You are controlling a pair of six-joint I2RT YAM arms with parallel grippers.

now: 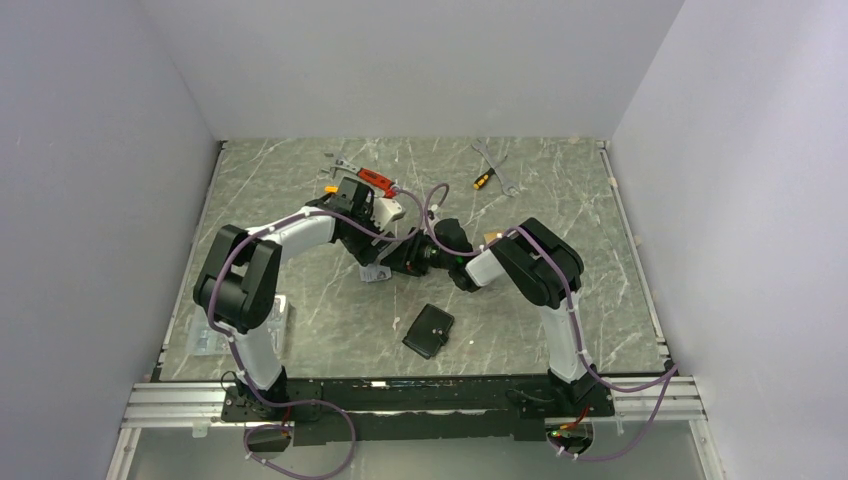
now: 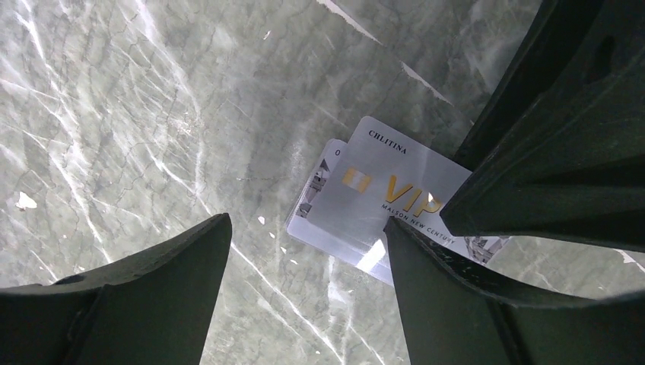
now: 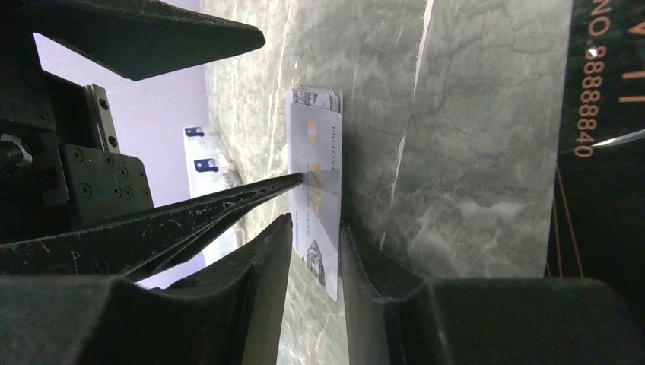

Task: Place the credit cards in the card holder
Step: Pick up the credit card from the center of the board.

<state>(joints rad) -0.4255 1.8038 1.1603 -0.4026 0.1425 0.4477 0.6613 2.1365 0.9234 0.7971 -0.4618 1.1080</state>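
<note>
Two silver credit cards lie stacked and slightly fanned on the marble table; the top one carries gold VIP print. My left gripper hangs open over them, one fingertip at the stack's near edge. My right gripper comes in from the other side with its jaws narrowed around the end of the silver cards, one finger low at the table and the other above the card face, a sliver of gap showing. A black card with orange numbers lies beside it. The black card holder sits shut, nearer the arm bases.
At the back of the table lie two wrenches, a small screwdriver and a red tool. Both arms crowd the table's middle. White walls close the table in on three sides.
</note>
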